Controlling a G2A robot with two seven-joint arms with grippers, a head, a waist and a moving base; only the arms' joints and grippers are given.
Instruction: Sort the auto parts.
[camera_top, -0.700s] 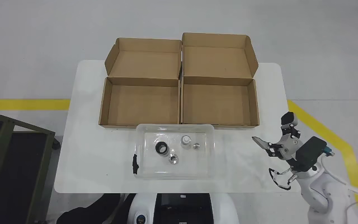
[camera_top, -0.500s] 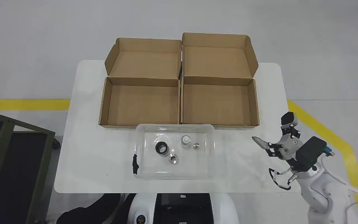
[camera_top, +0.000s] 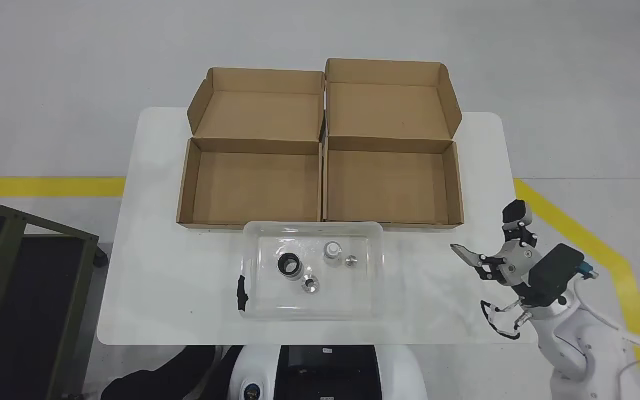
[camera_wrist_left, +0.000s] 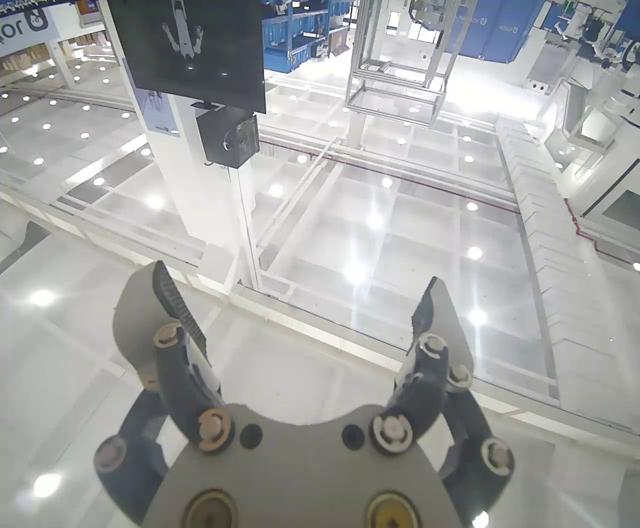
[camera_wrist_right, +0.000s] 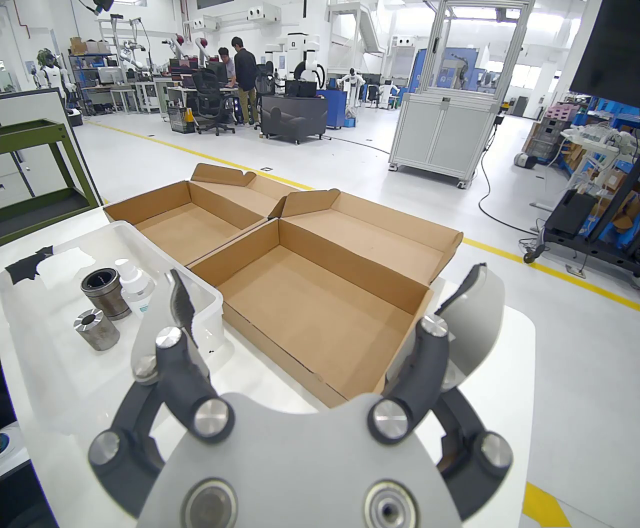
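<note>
A clear plastic tray (camera_top: 362, 298) sits at the table's front middle, holding a dark ring-shaped bearing (camera_top: 290, 266), a small white bottle (camera_top: 331, 249) and two small metal parts (camera_top: 311, 287). Behind it stand two empty cardboard boxes, left (camera_top: 250, 187) and right (camera_top: 392, 186), lids folded back. My right gripper (camera_top: 468, 275) hangs open by the table's right front corner, to the right of the tray and holding nothing. In the right wrist view the bearing (camera_wrist_right: 102, 292), a metal cylinder (camera_wrist_right: 96, 329) and the bottle (camera_wrist_right: 132, 287) lie to the left of that gripper (camera_wrist_right: 325, 277). My left gripper (camera_wrist_left: 295, 277) is open and empty, aimed at the ceiling.
A green metal cart (camera_top: 40, 290) stands off the table's left side. Yellow floor tape (camera_top: 60, 186) runs past both ends of the table. Bare white tabletop (camera_top: 160, 280) lies left of the tray and to the right of the boxes.
</note>
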